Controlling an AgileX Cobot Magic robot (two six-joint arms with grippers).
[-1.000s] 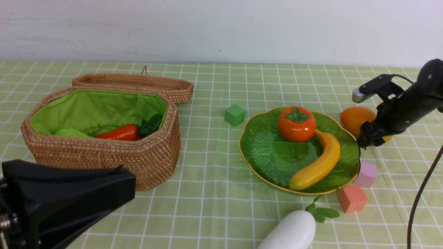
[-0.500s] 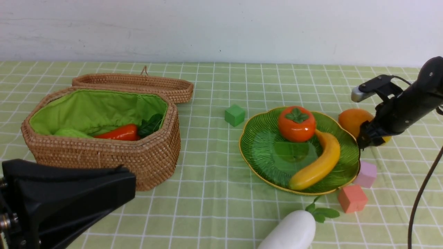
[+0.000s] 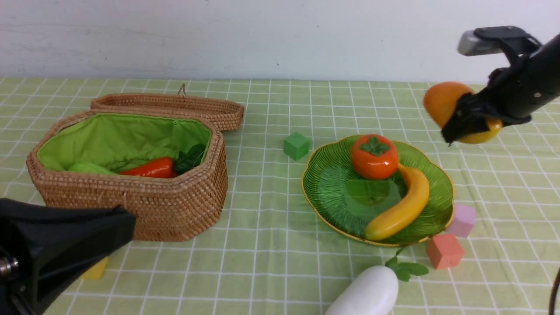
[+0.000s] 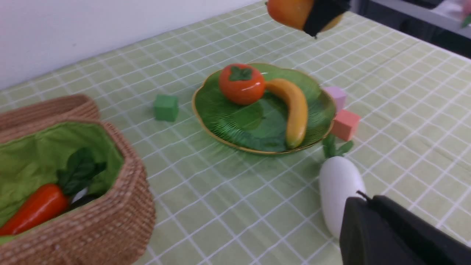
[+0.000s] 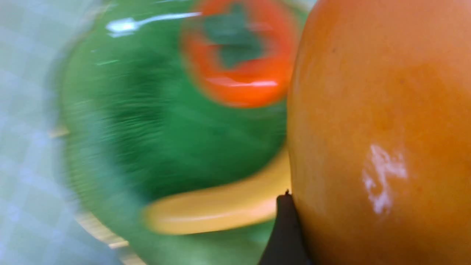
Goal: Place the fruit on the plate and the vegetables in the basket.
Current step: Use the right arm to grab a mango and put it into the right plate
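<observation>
R gripper (image 3: 457, 127) clamped on mango (image 3: 437, 103), upper right of frame. Long axis slopes down-right, orange end up-left. L gripper (image 3: 83, 234): can't tell.

R gripper (image 3: 464, 121) up high, jaws clamped on mango (image 3: 437, 103); L gripper (image 3: 87, 236) high too, front-left.

My right arm (image 3: 531, 78) is matte black and tube-shaped, with a silver-grey camera block (image 3: 474, 43) on a black bracket (image 3: 507, 35) and a thin dark cable (image 3: 555, 295). My left arm (image 3: 57, 249) shows a black wedge-shaped cover.
</observation>
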